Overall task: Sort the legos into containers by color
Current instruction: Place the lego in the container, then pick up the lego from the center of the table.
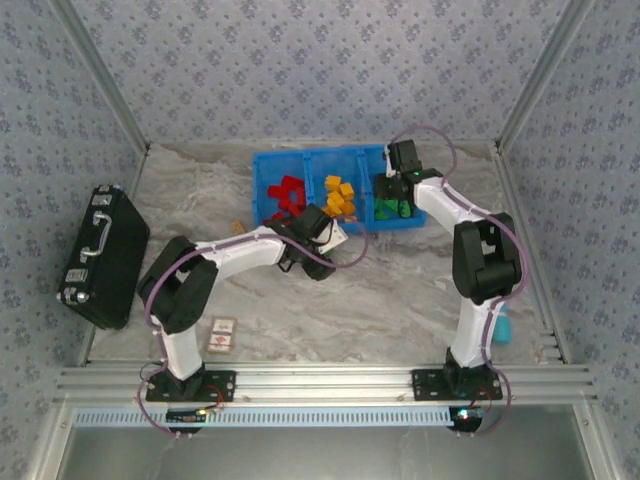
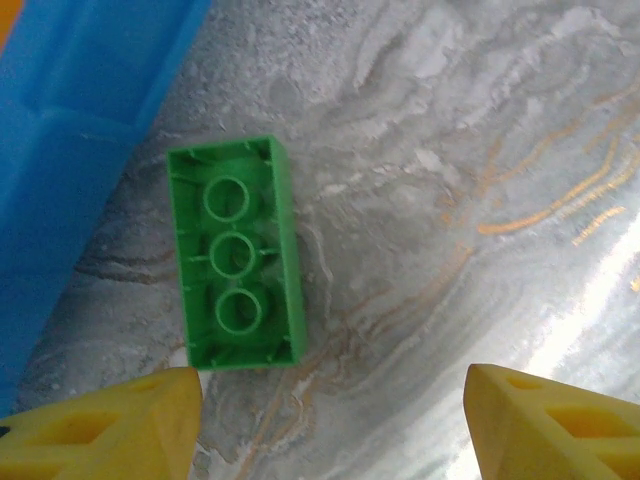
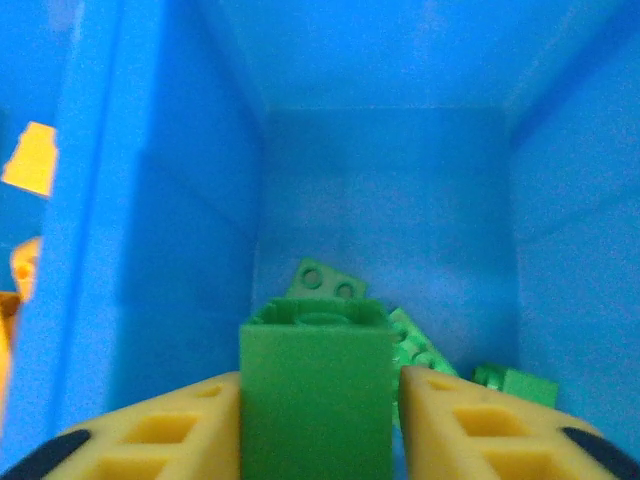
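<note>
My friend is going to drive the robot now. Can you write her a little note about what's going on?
Left end effector: open over the table, with a green lego lying hollow side up just ahead, beside the blue bin.
Right end effector: shut on a green brick, inside the right compartment with other greens.
Done: reds and yellows lie in the bin's other two sections.
Left: release the held brick, then probably bin the table lego.
</note>
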Controlling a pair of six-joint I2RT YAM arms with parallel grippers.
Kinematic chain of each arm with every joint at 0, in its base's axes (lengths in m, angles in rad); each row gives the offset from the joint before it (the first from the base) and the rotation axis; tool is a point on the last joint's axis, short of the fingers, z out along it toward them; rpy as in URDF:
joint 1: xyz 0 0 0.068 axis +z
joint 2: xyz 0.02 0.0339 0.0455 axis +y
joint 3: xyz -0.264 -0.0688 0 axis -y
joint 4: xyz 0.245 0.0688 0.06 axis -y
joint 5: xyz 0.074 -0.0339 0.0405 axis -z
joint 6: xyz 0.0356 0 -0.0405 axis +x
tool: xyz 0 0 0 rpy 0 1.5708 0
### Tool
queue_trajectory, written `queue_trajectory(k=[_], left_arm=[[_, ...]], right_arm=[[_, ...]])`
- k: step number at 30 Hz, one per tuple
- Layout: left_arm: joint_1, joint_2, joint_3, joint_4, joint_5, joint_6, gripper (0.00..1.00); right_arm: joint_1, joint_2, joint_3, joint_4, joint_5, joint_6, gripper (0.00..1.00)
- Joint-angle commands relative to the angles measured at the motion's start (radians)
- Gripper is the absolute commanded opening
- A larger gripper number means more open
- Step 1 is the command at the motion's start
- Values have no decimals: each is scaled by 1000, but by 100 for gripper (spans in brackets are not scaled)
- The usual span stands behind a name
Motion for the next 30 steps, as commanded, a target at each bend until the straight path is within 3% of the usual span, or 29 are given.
queue_trajectory(k=[1, 3, 5, 16, 30], left_arm=[[-4, 49, 62, 1, -32, -11, 70], [-3, 81, 97, -19, -30, -18, 70], [-4, 107, 120, -28, -30, -25, 70], [19, 205, 220, -92, -45, -58, 64], [23, 244, 247, -117, -25, -110, 53]], right_arm=[[-17, 18, 2, 37, -37, -10, 60], [-24, 17, -3, 43, -53, -19, 70], [-28, 10, -11, 53, -64, -26, 72], [-45, -34, -32, 61, -174, -71, 68], [-61, -60, -40, 53, -197, -73, 68]])
